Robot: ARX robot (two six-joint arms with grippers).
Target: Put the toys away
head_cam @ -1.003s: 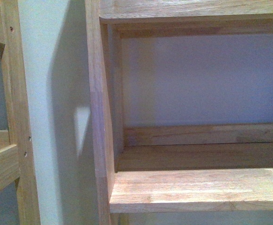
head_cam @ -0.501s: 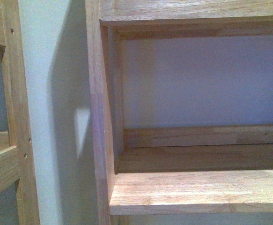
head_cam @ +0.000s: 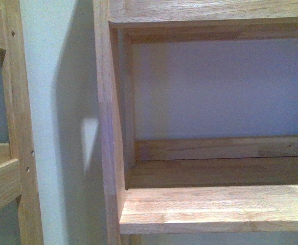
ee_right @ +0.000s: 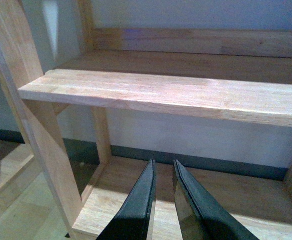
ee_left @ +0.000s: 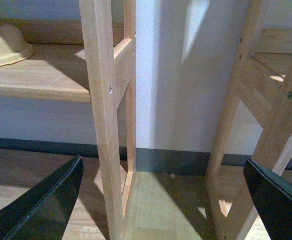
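The front view takes in a wooden shelf unit (head_cam: 210, 206) against a pale wall (head_cam: 51, 127), with a second wooden unit (head_cam: 10, 168) at the left edge; the one shelf bay seen here holds nothing, and neither gripper nor any toy shows in this view. In the left wrist view the left gripper (ee_left: 161, 200) stands wide open, its two dark fingers (ee_left: 45, 205) far apart and nothing between them. Beyond the gripper rise the uprights of two wooden units with a strip of wall and a dark baseboard (ee_left: 176, 160) between them, and the wooden floor (ee_left: 156, 210) lies under it. On the shelf board (ee_left: 40, 75) off to one side, well beyond the gripper, rests a rounded cream-yellow object (ee_left: 3, 45) cut off by the frame; a small orange bit shows at its top, but whether it is the plush toy cannot be told. In the right wrist view the right gripper (ee_right: 162, 200) has its fingers drawn almost together with only a thin slit between them, holding nothing. It hangs over the lowest board (ee_right: 246, 200) of the unit, and the bare shelf (ee_right: 176, 92) lies ahead of and above it. No label or writing can be read anywhere.
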